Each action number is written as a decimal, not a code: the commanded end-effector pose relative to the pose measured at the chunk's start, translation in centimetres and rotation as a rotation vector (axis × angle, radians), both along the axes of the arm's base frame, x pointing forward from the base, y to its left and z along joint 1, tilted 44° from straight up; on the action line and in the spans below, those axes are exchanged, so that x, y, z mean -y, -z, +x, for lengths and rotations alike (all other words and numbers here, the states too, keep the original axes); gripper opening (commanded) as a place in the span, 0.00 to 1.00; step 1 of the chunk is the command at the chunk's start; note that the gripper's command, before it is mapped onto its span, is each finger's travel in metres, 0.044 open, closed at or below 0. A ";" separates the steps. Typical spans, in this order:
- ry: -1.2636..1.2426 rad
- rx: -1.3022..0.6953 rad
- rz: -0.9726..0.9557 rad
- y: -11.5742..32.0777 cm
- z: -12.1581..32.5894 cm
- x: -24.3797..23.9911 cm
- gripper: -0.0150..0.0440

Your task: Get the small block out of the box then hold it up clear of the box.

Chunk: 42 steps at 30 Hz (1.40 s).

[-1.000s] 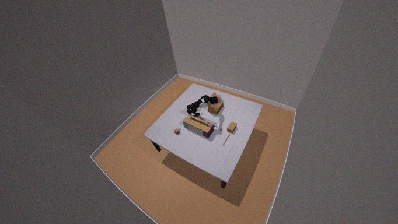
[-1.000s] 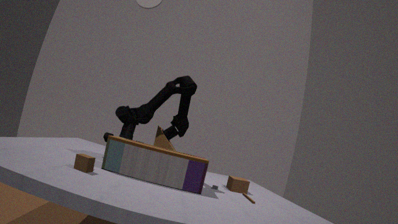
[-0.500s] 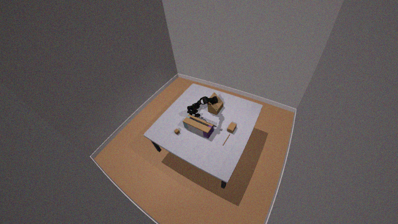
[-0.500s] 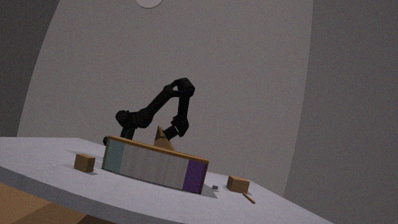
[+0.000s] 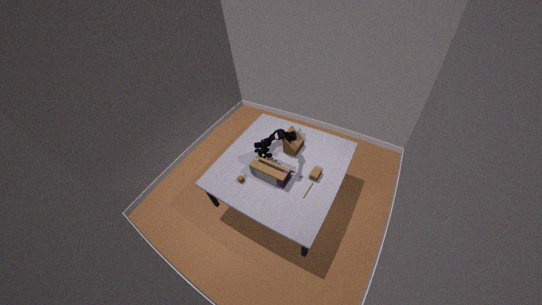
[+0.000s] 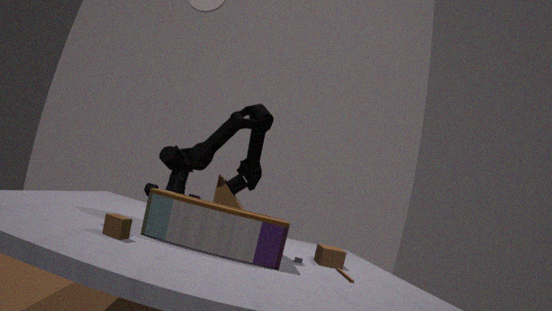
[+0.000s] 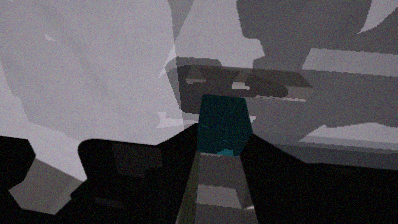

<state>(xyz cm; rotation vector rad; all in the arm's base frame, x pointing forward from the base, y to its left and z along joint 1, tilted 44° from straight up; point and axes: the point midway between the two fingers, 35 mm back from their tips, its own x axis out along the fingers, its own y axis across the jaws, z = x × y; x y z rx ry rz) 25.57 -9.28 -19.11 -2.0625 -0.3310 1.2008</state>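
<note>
The box (image 5: 267, 170) (image 6: 214, 231) stands upright on the table, with a wooden top, a teal panel at its left end and a purple panel at its right end. My gripper (image 5: 264, 155) (image 7: 218, 129) is low behind the box's teal end, pointing down. It is shut on a small teal block (image 7: 223, 117), which shows between the fingertips in the wrist view. The fingertips are hidden behind the box in the exterior view. Whether the block touches the table cannot be told.
A small wooden block (image 5: 241, 179) (image 6: 116, 227) stands left of the box. A tiny grey cube (image 5: 300, 176) (image 6: 298, 260), a larger wooden block (image 5: 315, 173) (image 6: 329, 257) and a thin stick (image 5: 307, 191) (image 6: 345, 275) lie to the right. A brown wedge-shaped object (image 5: 293, 147) (image 6: 224, 196) stands behind.
</note>
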 end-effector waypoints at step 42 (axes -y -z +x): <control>0.438 -0.290 0.036 -12.4 -5.5 6.1 0.25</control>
